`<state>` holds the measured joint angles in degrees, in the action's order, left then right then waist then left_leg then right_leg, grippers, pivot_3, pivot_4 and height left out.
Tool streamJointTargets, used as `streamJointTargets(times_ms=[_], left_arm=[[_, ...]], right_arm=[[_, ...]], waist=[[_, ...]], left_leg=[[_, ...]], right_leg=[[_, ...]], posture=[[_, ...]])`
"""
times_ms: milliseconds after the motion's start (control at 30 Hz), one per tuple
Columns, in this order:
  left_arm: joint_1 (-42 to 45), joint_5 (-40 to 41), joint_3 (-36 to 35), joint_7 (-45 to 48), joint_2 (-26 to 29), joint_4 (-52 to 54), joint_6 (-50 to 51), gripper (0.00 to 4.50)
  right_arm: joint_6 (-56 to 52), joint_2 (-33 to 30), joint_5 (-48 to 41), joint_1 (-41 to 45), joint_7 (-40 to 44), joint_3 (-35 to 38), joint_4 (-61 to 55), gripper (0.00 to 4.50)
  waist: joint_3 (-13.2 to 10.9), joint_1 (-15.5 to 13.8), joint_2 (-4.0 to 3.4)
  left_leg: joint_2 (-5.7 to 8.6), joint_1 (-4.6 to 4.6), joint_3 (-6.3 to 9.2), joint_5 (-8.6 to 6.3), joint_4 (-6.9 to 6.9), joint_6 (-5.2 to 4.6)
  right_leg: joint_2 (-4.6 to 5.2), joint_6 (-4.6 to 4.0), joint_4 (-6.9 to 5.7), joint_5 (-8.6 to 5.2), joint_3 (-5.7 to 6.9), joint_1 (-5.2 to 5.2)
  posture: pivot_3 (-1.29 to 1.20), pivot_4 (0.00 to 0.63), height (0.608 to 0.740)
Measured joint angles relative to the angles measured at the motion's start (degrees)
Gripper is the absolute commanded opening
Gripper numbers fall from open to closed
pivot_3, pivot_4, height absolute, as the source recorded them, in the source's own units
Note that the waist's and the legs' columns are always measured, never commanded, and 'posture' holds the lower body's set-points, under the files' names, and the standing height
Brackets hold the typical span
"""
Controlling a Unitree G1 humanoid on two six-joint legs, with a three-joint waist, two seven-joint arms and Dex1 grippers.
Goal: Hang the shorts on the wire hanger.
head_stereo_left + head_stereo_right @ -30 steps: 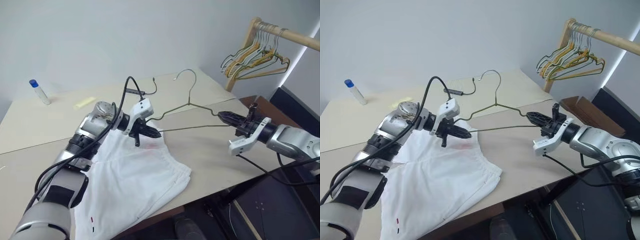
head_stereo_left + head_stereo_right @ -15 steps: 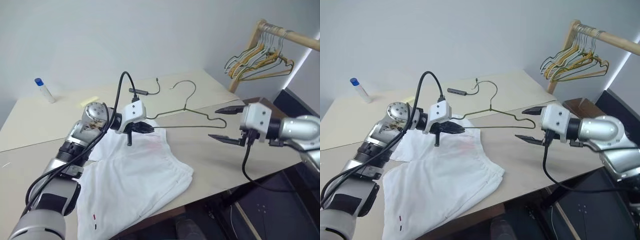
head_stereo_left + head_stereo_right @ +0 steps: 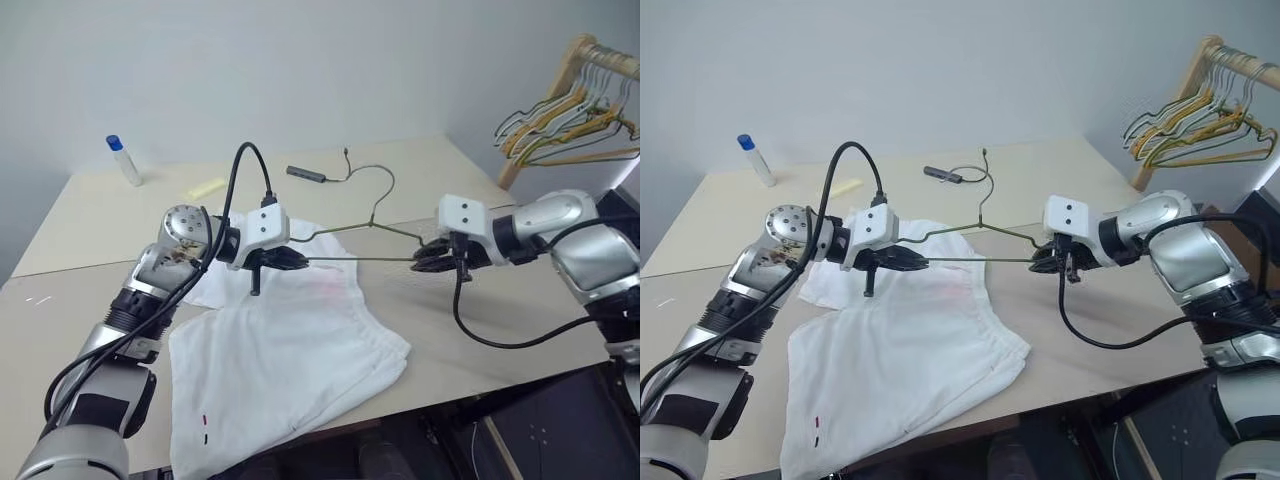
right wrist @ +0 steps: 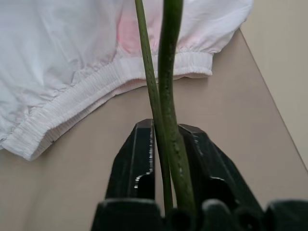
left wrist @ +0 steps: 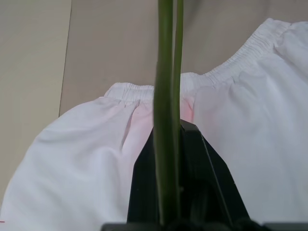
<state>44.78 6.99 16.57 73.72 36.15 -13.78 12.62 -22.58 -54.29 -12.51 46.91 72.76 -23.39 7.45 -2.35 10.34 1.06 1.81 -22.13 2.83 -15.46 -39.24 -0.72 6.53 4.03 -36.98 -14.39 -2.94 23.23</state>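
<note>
2 grippers are at the hanger [image 3: 372,228]: my left gripper [image 3: 292,260] is clamped on its left corner and my right gripper [image 3: 430,262] is closing on its right corner, so its long axis runs 9 to 3 o'clock between my hands, hook toward 12. It hangs clear of the table [image 3: 480,210], just above the shorts [image 3: 290,350].

Those shorts lie flat below the wire and toward 6 to 7 o'clock, waistband at the right edge, hems toward the left. My left hand is right over the fabric; the right hand sits off its 3 o'clock edge over bare table.

Further out, a black cable [image 3: 322,176] lies past the hook at 12, a small bottle [image 3: 122,160] at 10, and yellow hangers [image 3: 570,130] on a rack at 2.

With both hands occupied, I judge nothing is free to feed the cloth through.
</note>
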Motion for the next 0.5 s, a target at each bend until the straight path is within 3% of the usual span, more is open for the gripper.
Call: streamJointTargets(times_ms=[167,333,500], left_arm=[[-0.1,0.4,-0.7,1.8,0.1,0.0,-0.4,0.00],[0.2,3.9,-2.5,7.3,0.0,-2.0,-4.2,1.41],[3.9,2.3,-4.6,7.8,-0.1,-17.6,-14.9,3.05]], right_arm=[[1.4,0.4,1.3,0.0,3.0,0.8,0.0,0.03],[1.7,0.1,0.7,-2.3,5.5,3.9,-1.0,0.00],[-2.8,-3.4,-2.9,-12.2,5.7,10.6,-6.6,0.00]], waist=[[0.0,0.0,0.00],[0.0,0.1,0.00],[0.0,-0.1,0.00]], left_leg=[[0.06,0.04,0.01,0.00,0.00,0.00],[0.06,0.08,0.01,0.00,0.00,0.00],[0.15,0.06,0.06,0.00,0.00,0.00]], right_leg=[[0.00,0.01,0.02,-0.01,0.01,-0.06],[0.00,0.01,0.00,-0.01,0.02,-0.08],[0.01,0.01,0.02,-0.01,0.09,-0.11]], posture=[[-0.17,0.000,0.740],[-0.18,0.000,0.740],[-0.19,0.000,0.740]])
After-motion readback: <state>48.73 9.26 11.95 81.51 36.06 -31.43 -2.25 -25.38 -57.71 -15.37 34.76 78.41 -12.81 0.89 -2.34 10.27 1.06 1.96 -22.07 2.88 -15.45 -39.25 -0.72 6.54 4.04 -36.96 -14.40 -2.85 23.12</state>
